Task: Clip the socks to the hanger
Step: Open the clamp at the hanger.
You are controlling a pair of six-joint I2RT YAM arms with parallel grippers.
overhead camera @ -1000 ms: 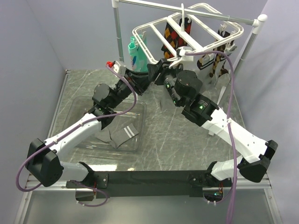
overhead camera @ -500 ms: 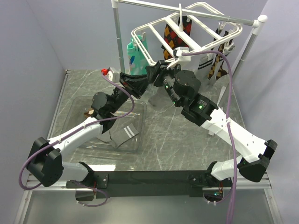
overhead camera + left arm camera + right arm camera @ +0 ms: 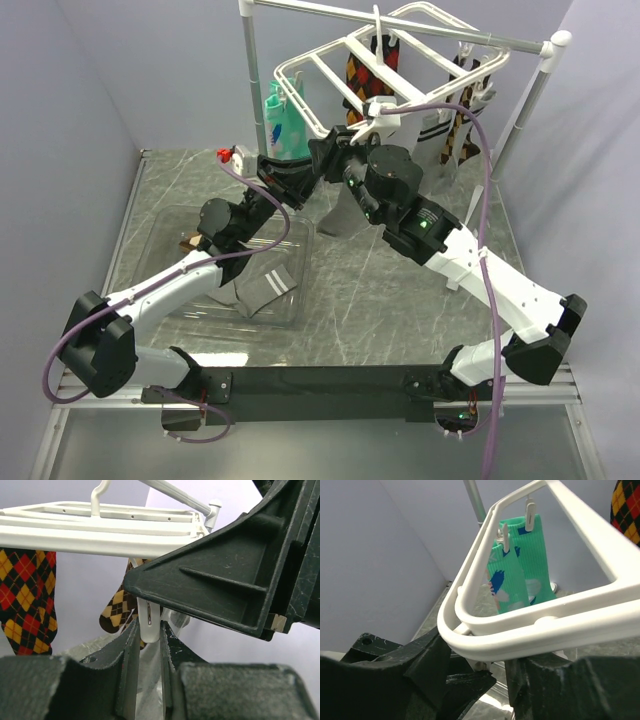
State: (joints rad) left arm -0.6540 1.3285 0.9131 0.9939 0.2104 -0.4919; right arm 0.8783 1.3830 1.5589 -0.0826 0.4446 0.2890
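Right wrist: two teal socks [image 3: 517, 575]; right tool [image 3: 485, 670] straddling one hanger [image 3: 545, 635], grip unclear; left tool [image 3: 150, 631] pinching one clip [image 3: 149, 615].

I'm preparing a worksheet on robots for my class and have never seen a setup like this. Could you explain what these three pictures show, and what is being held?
Two robot arms, bolted to a table, each end in a two-finger gripper. One picture looks down from above; the other two come from cameras on the wrists. The left gripper pinches a small white clip on the hanger. The right gripper straddles the hanger's rim; how firmly is unclear. One grey sock hangs near them; a second grey sock lies in a clear tray.
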